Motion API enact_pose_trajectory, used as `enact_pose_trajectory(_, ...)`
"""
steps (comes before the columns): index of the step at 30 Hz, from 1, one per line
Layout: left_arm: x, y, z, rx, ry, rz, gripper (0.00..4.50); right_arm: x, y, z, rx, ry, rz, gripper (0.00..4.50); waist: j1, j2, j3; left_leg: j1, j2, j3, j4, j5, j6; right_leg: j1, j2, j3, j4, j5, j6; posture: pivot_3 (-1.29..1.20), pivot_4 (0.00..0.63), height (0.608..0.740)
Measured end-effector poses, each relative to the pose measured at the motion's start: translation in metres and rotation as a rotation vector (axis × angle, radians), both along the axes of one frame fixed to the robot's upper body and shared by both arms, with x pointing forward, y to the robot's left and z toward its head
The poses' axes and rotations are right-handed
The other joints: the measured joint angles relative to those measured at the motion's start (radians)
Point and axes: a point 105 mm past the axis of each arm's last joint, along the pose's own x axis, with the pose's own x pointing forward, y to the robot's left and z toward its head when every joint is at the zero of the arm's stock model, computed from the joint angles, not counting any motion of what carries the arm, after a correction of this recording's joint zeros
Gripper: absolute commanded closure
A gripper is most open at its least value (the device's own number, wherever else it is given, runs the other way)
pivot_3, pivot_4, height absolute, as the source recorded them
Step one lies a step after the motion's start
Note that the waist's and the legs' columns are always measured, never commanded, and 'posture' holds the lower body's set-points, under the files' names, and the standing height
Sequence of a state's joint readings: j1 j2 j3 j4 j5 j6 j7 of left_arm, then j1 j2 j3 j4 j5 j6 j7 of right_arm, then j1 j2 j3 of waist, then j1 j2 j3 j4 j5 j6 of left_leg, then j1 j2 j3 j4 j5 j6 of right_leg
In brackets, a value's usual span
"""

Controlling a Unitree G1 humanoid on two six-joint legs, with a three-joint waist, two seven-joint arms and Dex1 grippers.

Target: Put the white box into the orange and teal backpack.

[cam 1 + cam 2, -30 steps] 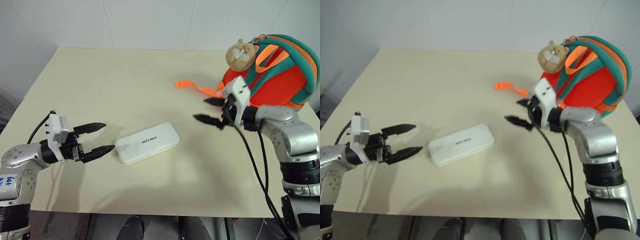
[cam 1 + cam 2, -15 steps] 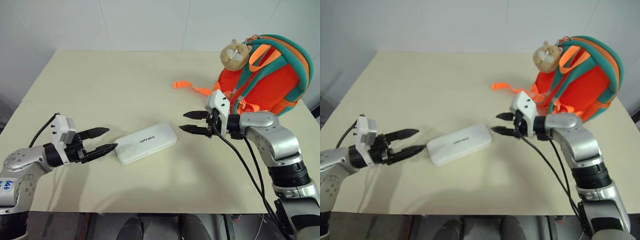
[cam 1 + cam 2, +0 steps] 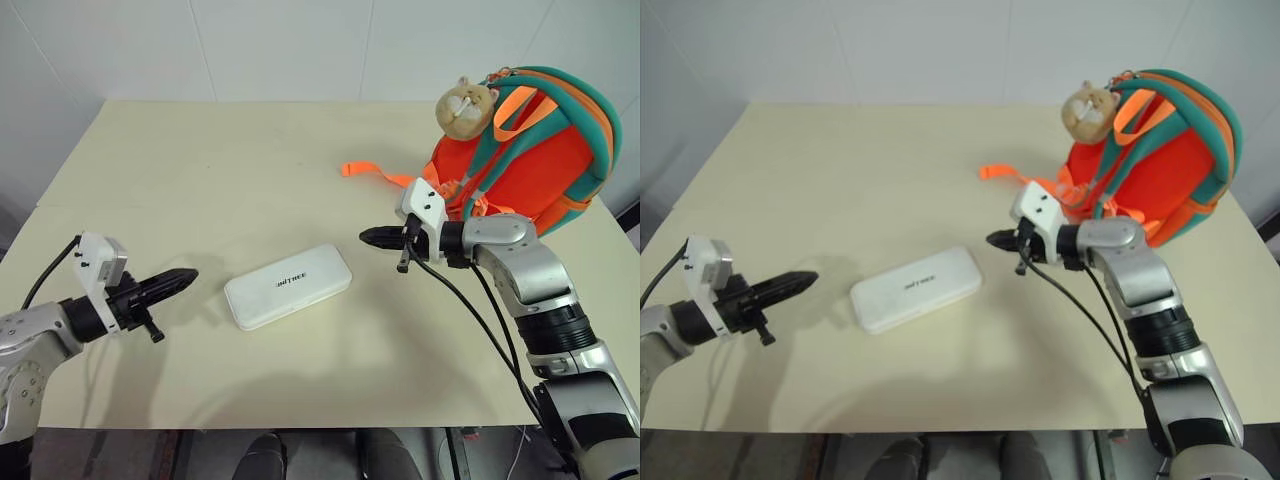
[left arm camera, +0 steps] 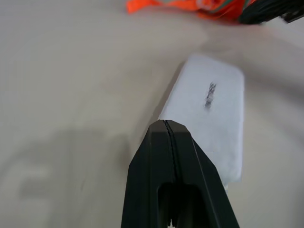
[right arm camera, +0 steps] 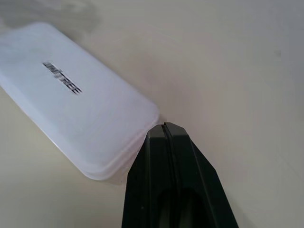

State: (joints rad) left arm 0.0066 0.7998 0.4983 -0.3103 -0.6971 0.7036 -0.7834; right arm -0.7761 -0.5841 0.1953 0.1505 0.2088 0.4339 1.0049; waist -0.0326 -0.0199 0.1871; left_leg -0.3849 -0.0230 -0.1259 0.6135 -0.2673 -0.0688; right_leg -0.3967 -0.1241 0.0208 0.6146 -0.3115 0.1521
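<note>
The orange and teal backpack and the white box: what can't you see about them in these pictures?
- Small orange and teal child's backpack, eye views: its opening is not visible; the tan plush animal toy and teal straps cover the near side.
- Flat white hard-plastic box, left wrist view: lettering blurred; the left gripper, jaws shut, hides its near end.

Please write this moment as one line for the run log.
left gripper: shut, empty | right gripper: shut, empty | white box: flat on table, between grippers | backpack: upright

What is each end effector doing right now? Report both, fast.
Left end effector: closed, holding nothing, short of the white box.
Right end effector: closed, holding nothing, beside the box's other end.
</note>
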Motion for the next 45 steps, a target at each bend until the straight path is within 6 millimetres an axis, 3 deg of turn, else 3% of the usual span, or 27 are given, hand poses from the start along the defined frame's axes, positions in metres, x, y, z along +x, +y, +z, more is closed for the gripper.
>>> enact_pose_trajectory(6, -0.013, 0.008, -0.025, -0.074, 0.231, 0.096, 4.50, 0.011, 0.002, -0.028, -0.084, 0.069, -0.021, 4.38, 0.005, 0.000, 0.000, 0.000, 0.000, 0.000, 0.000, 0.000, 0.000, 0.000, 0.000, 0.000, 0.001, 0.000, 0.000, 0.00, 0.150, 0.740)
enact_pose_trajectory(11, -0.017, -0.003, -0.034, -0.156, 0.311, 0.078, 4.50, 0.014, 0.000, -0.045, -0.142, 0.123, -0.019, 4.38, 0.004, 0.000, 0.000, 0.000, 0.000, 0.000, 0.000, 0.000, 0.000, -0.001, 0.000, 0.001, 0.002, 0.000, 0.000, 0.00, 0.150, 0.740)
enact_pose_trajectory(17, -0.004, -0.018, -0.035, -0.203, 0.320, 0.022, 4.50, 0.019, 0.012, -0.042, -0.153, 0.139, 0.014, 4.38, 0.004, -0.001, 0.000, 0.000, 0.000, 0.000, 0.001, 0.001, -0.002, -0.001, 0.001, 0.001, 0.002, 0.000, -0.001, 0.00, 0.150, 0.740)
enact_pose_trajectory(27, 0.022, -0.023, -0.032, -0.230, 0.297, -0.030, 4.50, 0.009, 0.021, -0.044, -0.174, 0.164, 0.083, 4.38, 0.004, -0.001, -0.001, 0.000, 0.000, 0.001, 0.001, 0.001, -0.002, -0.003, 0.001, 0.001, 0.004, 0.001, -0.001, 0.00, 0.150, 0.740)
enact_pose_trajectory(35, 0.027, -0.051, -0.032, -0.236, 0.310, -0.156, 4.50, -0.011, 0.027, -0.047, -0.189, 0.197, 0.132, 4.38, 0.002, -0.002, -0.001, 0.000, 0.000, 0.001, 0.001, 0.001, -0.002, -0.003, 0.001, 0.002, 0.004, 0.001, -0.001, 0.00, 0.150, 0.740)
enact_pose_trajectory(45, 0.030, -0.058, -0.032, -0.235, 0.319, -0.183, 4.50, -0.025, 0.034, -0.042, -0.174, 0.204, 0.161, 4.38, 0.004, -0.002, -0.001, 0.000, 0.000, 0.001, 0.001, 0.001, -0.002, -0.003, 0.001, 0.002, 0.005, 0.001, -0.001, 0.00, 0.150, 0.740)
